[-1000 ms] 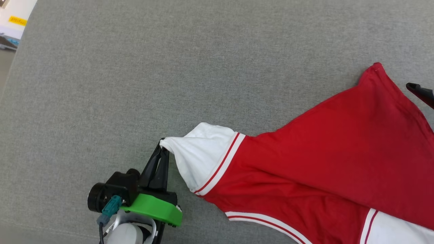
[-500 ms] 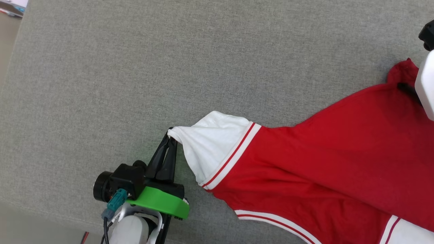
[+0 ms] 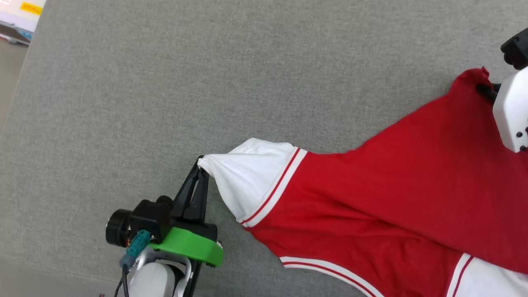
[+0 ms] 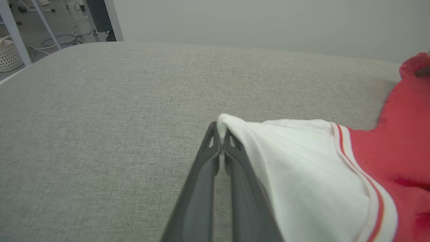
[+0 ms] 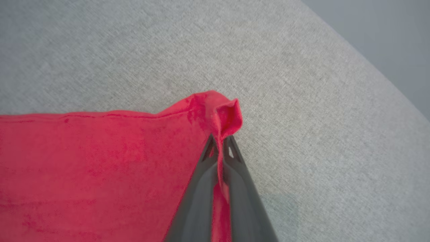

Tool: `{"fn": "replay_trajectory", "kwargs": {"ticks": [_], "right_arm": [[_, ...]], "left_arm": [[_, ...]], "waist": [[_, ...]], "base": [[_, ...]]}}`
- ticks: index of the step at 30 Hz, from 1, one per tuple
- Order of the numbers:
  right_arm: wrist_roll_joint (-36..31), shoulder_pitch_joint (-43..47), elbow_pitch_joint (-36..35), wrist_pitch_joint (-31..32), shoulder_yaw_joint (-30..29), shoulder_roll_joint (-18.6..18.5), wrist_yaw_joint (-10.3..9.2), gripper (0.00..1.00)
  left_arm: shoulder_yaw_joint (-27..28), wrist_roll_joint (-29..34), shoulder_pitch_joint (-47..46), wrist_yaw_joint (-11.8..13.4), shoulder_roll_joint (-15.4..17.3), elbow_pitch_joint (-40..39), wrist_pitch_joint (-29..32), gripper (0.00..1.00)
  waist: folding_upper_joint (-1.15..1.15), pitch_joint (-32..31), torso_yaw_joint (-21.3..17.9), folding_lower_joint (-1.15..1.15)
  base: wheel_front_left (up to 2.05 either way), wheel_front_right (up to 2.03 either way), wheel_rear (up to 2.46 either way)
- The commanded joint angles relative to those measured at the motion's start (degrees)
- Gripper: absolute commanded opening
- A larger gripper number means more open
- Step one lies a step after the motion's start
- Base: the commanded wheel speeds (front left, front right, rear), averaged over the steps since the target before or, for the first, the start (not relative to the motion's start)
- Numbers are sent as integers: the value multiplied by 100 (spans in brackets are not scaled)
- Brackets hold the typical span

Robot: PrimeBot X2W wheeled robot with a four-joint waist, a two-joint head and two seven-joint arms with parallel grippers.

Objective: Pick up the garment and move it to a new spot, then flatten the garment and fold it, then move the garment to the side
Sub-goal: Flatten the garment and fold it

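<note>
- Spread over the grey fabric surface [image 3: 165, 82], from 3 o'clock down to 5 o'clock of the head view: the garment [image 3: 392, 194], red body drawn taut between two gripped points.
- At 7 o'clock of the head view: left gripper [image 3: 201, 161], fingers aimed toward 12 o'clock and pressed narrow, pinching the tip of a white sleeve [image 3: 247, 177].
- Same pinch along the left wrist view: a nub of white cloth just past the fingertips at centre, sleeve fanning off toward 4 o'clock, striped trim [image 4: 349, 161] in red and white where sleeve meets red body.
- At 2 o'clock of the head view, close to the edge: right gripper [image 3: 486, 88], largely behind its pale wrist housing [image 3: 511, 115], dark finger touching a red corner of the garment.
- Along the right wrist view: fingers closed tight on that red corner, a small curl of cloth standing above the tips, remaining red cloth stretching toward 9 o'clock.
- At 5 o'clock of the head view, in the corner: second white sleeve [image 3: 495, 280], lying flat on the surface.
- Behind the left fingers: green collar [image 3: 189, 247] and teal connector [image 3: 134, 247].
- At 10 o'clock of the left wrist view, beyond the surface's edge: woven basket [image 4: 8, 55] and cables [image 4: 63, 40] on the floor.
</note>
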Motion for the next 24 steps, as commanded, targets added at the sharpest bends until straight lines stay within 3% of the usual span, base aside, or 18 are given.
{"fn": "replay_trajectory", "kwargs": {"ticks": [1, 11, 14, 15, 24], "right_arm": [[54, 16, -70, -228, -60, -66, -3, 0], [58, 417, -500, -1503, -957, -92, -3, 0], [-69, 531, -713, -1658, -1293, -11, -3, 0], [-215, 563, -915, -1724, -1656, 115, -3, 0], [-725, 120, -1538, -1469, -2680, 657, -3, 0]], "left_arm": [[31, 45, -4, -33, 85, -58, 0, 0], [175, 134, -500, -65, 391, -534, 0, 0], [211, 102, -949, -82, 500, -656, 11, 0], [256, -21, -1465, -103, 609, -766, 90, 0], [239, -203, -3235, -145, 1235, -1101, 667, 0]], "waist": [[0, -303, -133, -1], [0, -963, -487, -1], [0, -1066, -582, -1], [0, -1092, -675, -1], [0, -622, -921, -1]], "base": [[0, 0, 0], [0, 0, 0], [0, 0, 0], [0, 0, 0], [0, 0, 0]]}}
